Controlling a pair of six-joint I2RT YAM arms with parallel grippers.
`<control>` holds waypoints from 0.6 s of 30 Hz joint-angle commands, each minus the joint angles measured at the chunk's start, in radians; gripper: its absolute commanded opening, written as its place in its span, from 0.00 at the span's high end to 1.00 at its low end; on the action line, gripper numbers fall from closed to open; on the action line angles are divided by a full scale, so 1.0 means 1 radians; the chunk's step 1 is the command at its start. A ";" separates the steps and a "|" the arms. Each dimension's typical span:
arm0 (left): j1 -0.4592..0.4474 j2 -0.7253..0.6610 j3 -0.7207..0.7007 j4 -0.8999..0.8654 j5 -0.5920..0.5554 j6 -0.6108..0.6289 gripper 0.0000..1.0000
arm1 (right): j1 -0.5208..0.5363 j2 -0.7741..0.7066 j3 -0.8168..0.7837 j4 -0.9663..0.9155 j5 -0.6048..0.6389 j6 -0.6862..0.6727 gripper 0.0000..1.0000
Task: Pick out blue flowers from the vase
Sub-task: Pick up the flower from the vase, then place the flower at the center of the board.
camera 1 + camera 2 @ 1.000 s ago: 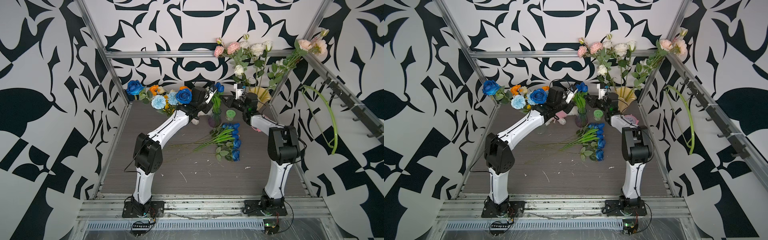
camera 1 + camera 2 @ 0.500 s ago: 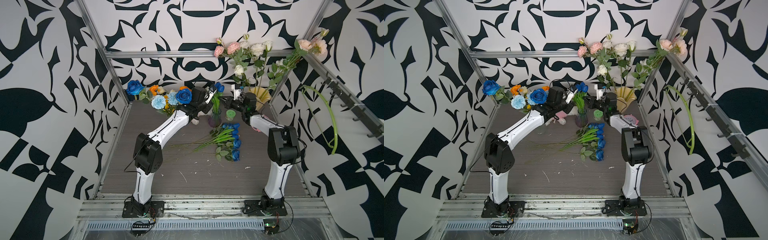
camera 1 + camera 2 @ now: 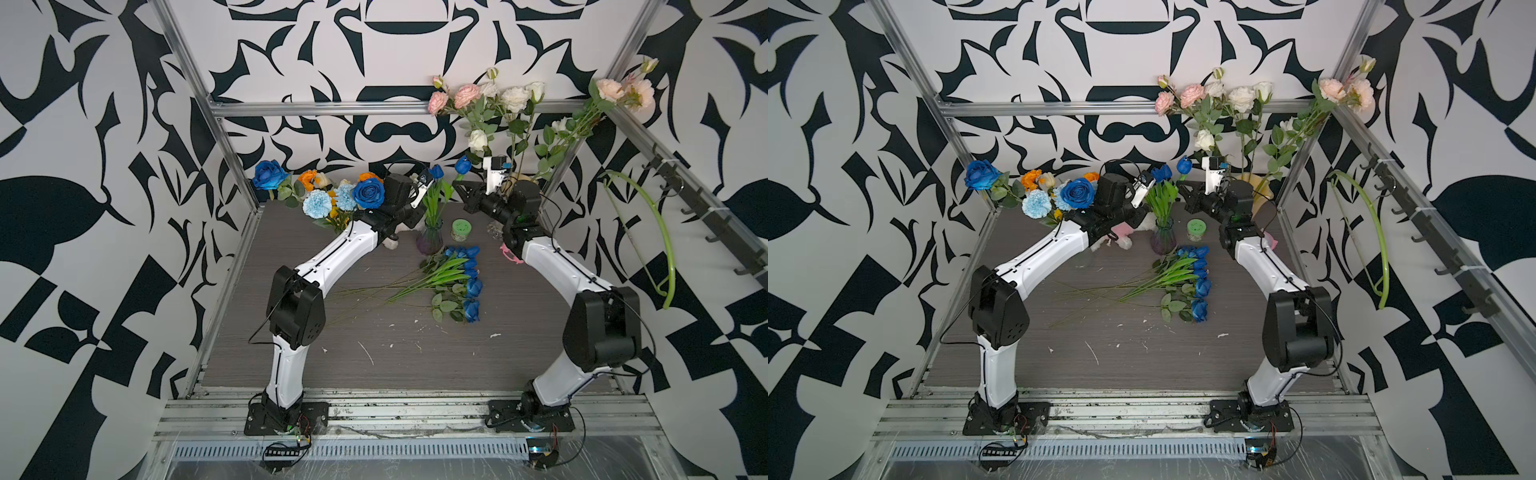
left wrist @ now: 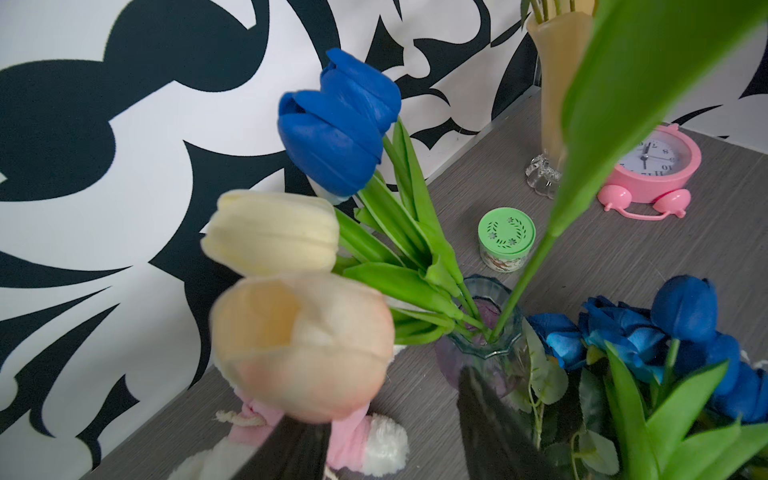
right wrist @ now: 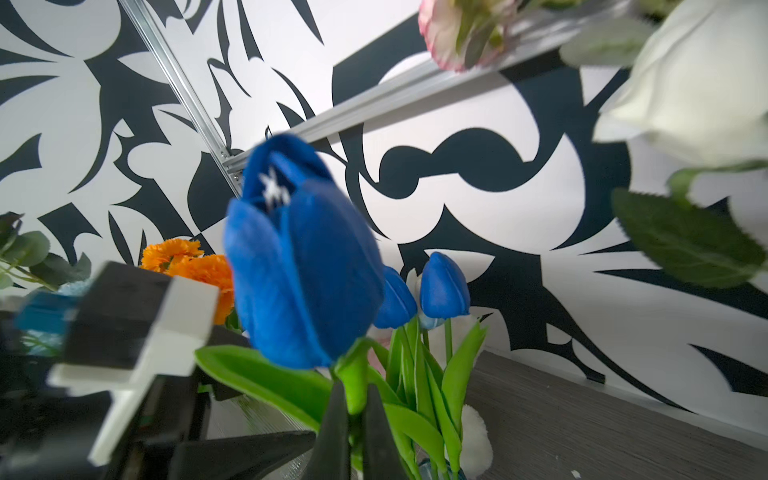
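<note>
A purple glass vase (image 3: 429,241) (image 4: 482,365) stands at the back of the table, holding tulips. My right gripper (image 5: 353,399) (image 3: 458,186) is shut on the green stem of a blue tulip (image 5: 303,266) (image 3: 462,165) (image 3: 1184,165), just under the head. Two more blue tulips stay in the vase with cream and peach ones. My left gripper (image 4: 386,424) (image 3: 411,218) stands open beside the vase, holding nothing. Several blue flowers (image 3: 467,274) (image 3: 1198,274) (image 4: 665,332) lie in a pile in front of the vase.
A bunch at the back left holds blue roses (image 3: 365,193), pale-blue carnations (image 3: 316,204) and orange marigolds. A green-lidded jar (image 3: 462,229), a pink alarm clock (image 4: 652,162) and a yellow vase (image 4: 557,83) of pink and white roses stand near the right arm. A plush toy (image 4: 374,444) lies under the left gripper.
My right gripper has shut on the blue tulip's stem. The right arm has visibly moved up, and the left gripper is unchanged.
</note>
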 commanded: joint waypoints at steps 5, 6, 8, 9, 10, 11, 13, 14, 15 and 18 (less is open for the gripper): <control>0.005 -0.046 -0.014 0.016 -0.002 0.016 0.48 | 0.005 -0.210 -0.144 0.034 0.146 0.083 1.00; 0.005 -0.047 -0.011 0.017 -0.003 0.017 0.48 | 0.005 -0.225 -0.162 0.040 0.151 0.114 1.00; 0.005 -0.048 -0.009 0.016 -0.003 0.018 0.48 | 0.005 -0.257 -0.212 0.066 0.172 0.200 1.00; 0.005 -0.050 -0.010 0.016 -0.003 0.019 0.48 | 0.005 -0.270 -0.236 0.080 0.190 0.242 1.00; 0.004 -0.050 -0.010 0.015 -0.003 0.018 0.48 | 0.005 -0.281 -0.263 0.100 0.205 0.290 1.00; 0.005 -0.051 -0.010 0.015 -0.003 0.020 0.48 | 0.006 -0.292 -0.288 0.119 0.218 0.332 1.00; 0.005 -0.052 -0.013 0.013 -0.003 0.022 0.48 | 0.005 -0.313 -0.325 0.125 0.255 0.409 1.00; 0.004 -0.054 -0.014 0.013 -0.002 0.021 0.48 | 0.005 -0.322 -0.343 0.126 0.270 0.455 1.00; 0.005 -0.056 -0.016 0.015 -0.002 0.022 0.48 | 0.005 -0.329 -0.356 0.125 0.282 0.485 1.00; 0.005 -0.059 -0.022 0.018 -0.002 0.022 0.48 | 0.014 -0.347 -0.385 0.091 0.323 0.562 1.00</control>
